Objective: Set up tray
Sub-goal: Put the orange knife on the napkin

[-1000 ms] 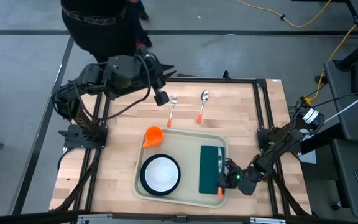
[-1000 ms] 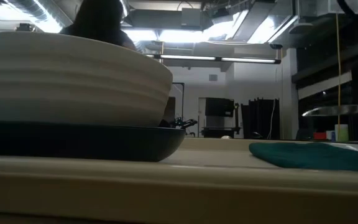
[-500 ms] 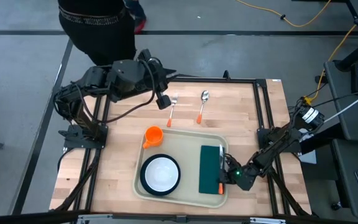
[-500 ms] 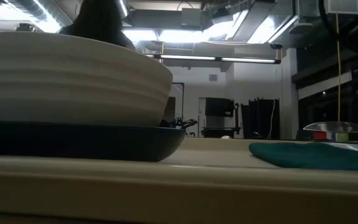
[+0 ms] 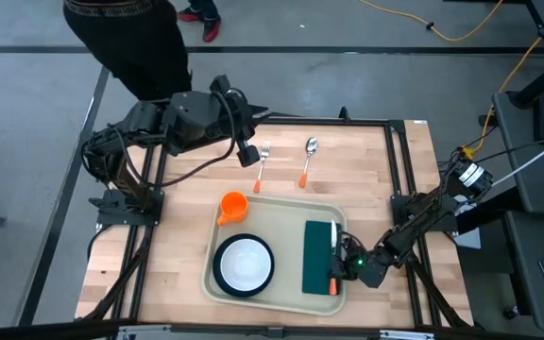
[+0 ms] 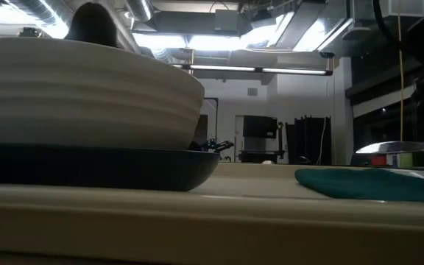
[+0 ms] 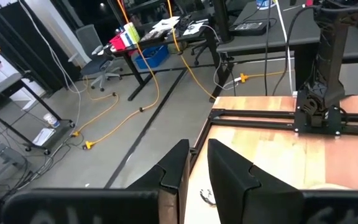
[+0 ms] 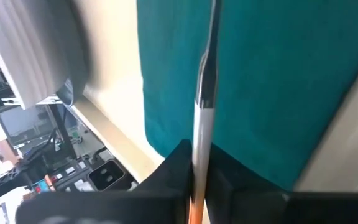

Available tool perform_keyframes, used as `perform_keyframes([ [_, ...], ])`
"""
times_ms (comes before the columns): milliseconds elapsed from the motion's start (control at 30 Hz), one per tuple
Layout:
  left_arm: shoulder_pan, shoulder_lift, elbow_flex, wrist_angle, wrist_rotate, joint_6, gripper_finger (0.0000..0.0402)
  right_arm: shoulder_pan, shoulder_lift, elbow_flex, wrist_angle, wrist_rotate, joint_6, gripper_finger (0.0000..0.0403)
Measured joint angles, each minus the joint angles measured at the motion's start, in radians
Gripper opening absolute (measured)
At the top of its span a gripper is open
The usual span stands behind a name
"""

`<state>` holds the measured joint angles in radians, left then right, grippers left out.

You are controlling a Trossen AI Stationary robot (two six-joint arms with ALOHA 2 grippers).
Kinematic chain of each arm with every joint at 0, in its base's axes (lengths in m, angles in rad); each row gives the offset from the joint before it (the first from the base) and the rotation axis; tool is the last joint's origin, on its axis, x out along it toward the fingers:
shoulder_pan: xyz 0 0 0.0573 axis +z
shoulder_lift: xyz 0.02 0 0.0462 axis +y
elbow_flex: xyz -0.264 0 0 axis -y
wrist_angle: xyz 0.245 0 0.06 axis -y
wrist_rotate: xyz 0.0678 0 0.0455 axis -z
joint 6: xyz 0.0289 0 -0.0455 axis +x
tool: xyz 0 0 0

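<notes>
The beige tray (image 5: 277, 212) lies at the table's near middle. On it are a dark plate (image 5: 219, 274) with a white bowl (image 6: 87, 92) and a green napkin (image 5: 317, 257). My right gripper (image 5: 340, 274) is low at the napkin's right edge, shut on an orange-handled knife (image 8: 205, 81). The knife's blade (image 6: 400, 147) reaches over the napkin. My left gripper (image 7: 196, 163) is raised over the table's far left, open by a narrow gap with nothing in it. My right gripper pinches the knife's handle (image 8: 197, 134) between its two fingers, close to the orange end (image 8: 195, 211). It comes slanting down from the table's right. The blade stretches toward the far edge, low over the napkin (image 8: 266, 87). Whether it touches the cloth I cannot tell.
An orange cup (image 5: 231, 206) stands on the tray at its far left corner. A fork (image 5: 262, 165) and a spoon (image 5: 308, 159), both orange-handled, lie beyond the tray. A person (image 5: 126, 38) stands past the far left edge.
The knife's blade has sunk closer to the napkin in my right gripper. The person behind the table has stepped toward the left.
</notes>
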<state>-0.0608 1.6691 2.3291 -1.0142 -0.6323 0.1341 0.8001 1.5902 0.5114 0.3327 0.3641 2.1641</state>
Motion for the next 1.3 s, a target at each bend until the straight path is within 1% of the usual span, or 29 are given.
perform_keyframes([
  [100,0.000,0.000,0.000,0.000,0.000,0.002,0.0050,0.000,0.000,0.000,0.015,-0.001,0.001,0.0040],
  [333,0.000,0.000,0.000,0.000,0.000,0.009,0.0048,0.000,0.000,0.000,0.016,0.000,0.001,0.0031],
  [567,0.000,0.000,0.000,0.000,0.000,0.010,0.0047,0.000,0.000,0.000,0.002,0.009,0.007,0.0042],
  [800,0.000,0.000,0.000,0.000,0.001,0.010,0.0049,-0.021,0.000,0.000,-0.008,0.031,0.008,0.0031],
  [1033,0.000,0.000,0.000,0.000,0.001,0.011,0.0045,-0.024,0.000,0.002,-0.010,0.034,0.008,0.0031],
  [1133,0.000,0.000,0.000,0.000,0.001,0.027,0.0046,-0.024,0.000,0.030,-0.054,0.034,0.009,0.0026],
  [1300,0.000,0.000,0.000,-0.001,0.001,0.030,0.0046,-0.024,0.000,0.098,-0.208,0.034,0.009,0.0027],
])
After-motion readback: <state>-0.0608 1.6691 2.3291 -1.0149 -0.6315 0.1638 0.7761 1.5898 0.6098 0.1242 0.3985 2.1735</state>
